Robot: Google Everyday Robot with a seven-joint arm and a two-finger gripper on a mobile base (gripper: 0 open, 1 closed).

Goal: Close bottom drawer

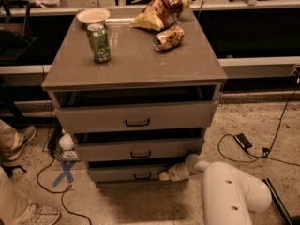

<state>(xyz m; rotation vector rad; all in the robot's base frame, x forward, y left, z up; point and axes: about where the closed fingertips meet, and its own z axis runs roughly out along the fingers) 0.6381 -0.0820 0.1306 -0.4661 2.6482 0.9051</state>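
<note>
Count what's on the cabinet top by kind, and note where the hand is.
Cans: 2, green can upright, second can on its side
Snack bags: 1
Bowls: 1
Total: 4
The hand is low, at the right end of the bottom drawer front.
</note>
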